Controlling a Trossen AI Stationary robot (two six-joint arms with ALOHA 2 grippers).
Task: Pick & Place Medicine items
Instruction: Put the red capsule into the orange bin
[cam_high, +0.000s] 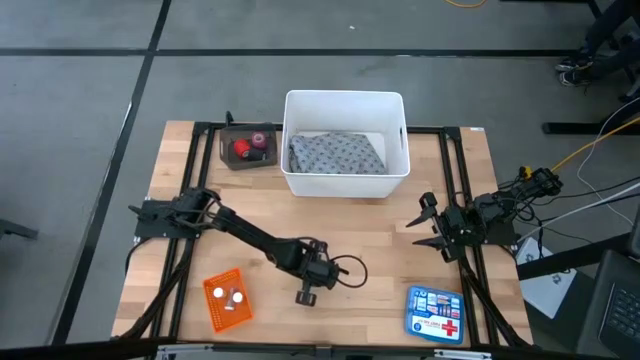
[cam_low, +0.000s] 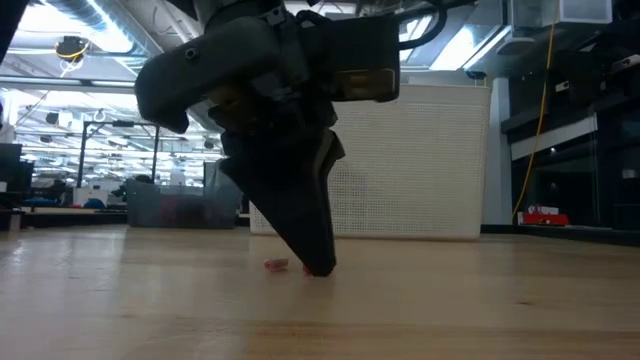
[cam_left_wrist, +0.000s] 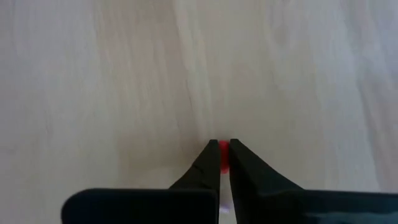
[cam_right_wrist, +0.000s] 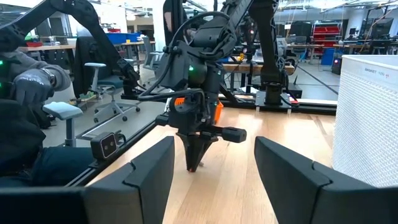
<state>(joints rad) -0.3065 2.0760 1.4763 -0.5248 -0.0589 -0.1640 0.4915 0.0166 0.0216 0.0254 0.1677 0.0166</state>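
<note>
My left gripper (cam_high: 307, 296) stands near the table's near edge, pointing down, shut on a small red piece (cam_left_wrist: 223, 155). A pink piece (cam_low: 276, 264) lies on the wood just beside the fingertips (cam_low: 320, 268). An orange tray (cam_high: 228, 300) with white tablets on it sits to the left. A grey dotted cloth (cam_high: 336, 154) lies inside the white basket (cam_high: 345, 102). A dark tray (cam_high: 248, 147) left of the basket holds a red piece and a pink piece. My right gripper (cam_high: 421, 224) waits open near the table's right edge. My left gripper pinches the red piece (cam_left_wrist: 223, 157) between its two fingertips (cam_left_wrist: 209, 159), coming from above and pointing down. Only a sliver of red shows between the fingers. The tips are at the table surface (cam_low: 318, 270); whether the piece rests on the wood cannot be told.
A blue first aid box (cam_high: 436, 313) lies at the near right corner. The white basket stands at the far middle of the table. Bare wood (cam_high: 400, 260) lies between the two grippers. A person sits beyond the table's near side.
</note>
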